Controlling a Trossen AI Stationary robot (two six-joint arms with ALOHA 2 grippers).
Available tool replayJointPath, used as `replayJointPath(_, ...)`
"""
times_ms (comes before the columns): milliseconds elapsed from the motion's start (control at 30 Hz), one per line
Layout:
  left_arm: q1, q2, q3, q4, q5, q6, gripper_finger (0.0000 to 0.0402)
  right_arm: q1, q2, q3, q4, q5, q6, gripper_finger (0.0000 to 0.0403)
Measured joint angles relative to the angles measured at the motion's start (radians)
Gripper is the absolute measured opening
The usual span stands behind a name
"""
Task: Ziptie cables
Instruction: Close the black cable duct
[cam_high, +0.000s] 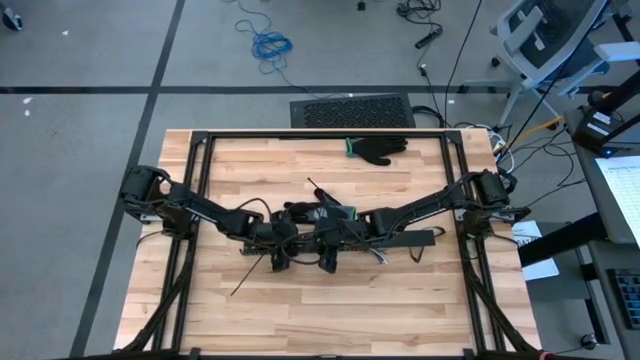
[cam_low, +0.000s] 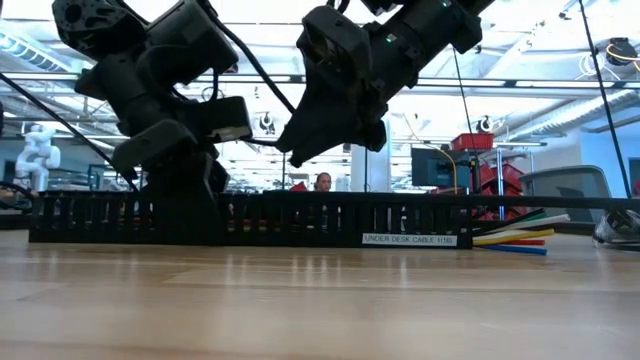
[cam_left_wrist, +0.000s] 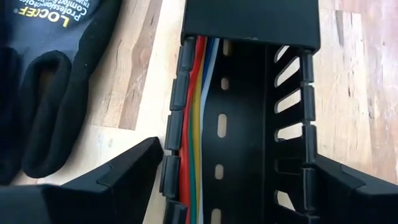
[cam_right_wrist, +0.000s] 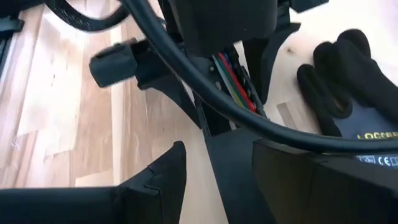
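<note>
— Wooden planks make up our worktop, pale butcher-block inside a black frame, standing on a grey tiled floor with loose wires strewn beyond it.

— We see an open, brightly lit hall past the far edge, with a person behind the black slotted channel that lies across the middle.

— Where are the cables?

— We find them lying inside that channel, red, yellow, green, blue and white, pressed along one wall; their ends poke out of one end.

— And our left end effector?

— Its fingers stand wide apart, straddling the channel, gripping nothing.

— Our right end effector sits over the same channel with its fingers partly apart; it grips nothing. A black glove lies near the far edge.
</note>
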Motion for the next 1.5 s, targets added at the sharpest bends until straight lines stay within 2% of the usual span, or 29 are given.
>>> replayJointPath(367,0.006,0.0,0.0,0.038,0.011,0.001,0.0309,0.005,0.0,0.0,-0.161,-0.008,0.003,0.0171)
replayJointPath(567,0.005,0.0,0.0,0.036,0.014,0.002,0.0288,-0.005,-0.039,0.0,-0.16,-0.002,0.003,0.0168)
replayJointPath(733,0.005,0.0,0.0,0.036,0.014,0.002,0.0283,-0.013,-0.085,0.001,-0.247,0.002,0.021,0.0127)
replayJointPath(933,0.005,0.0,0.0,0.036,0.014,0.002,0.0283,-0.008,-0.078,0.001,-0.352,-0.002,0.019,0.0013)
replayJointPath(1300,0.005,0.0,0.0,0.036,0.012,0.002,0.0283,-0.011,-0.072,0.001,-0.422,0.002,0.037,0.0001)
replayJointPath(1500,0.005,0.0,0.0,0.036,0.01,0.001,0.0283,-0.011,-0.035,0.003,-0.402,0.002,0.036,0.0)
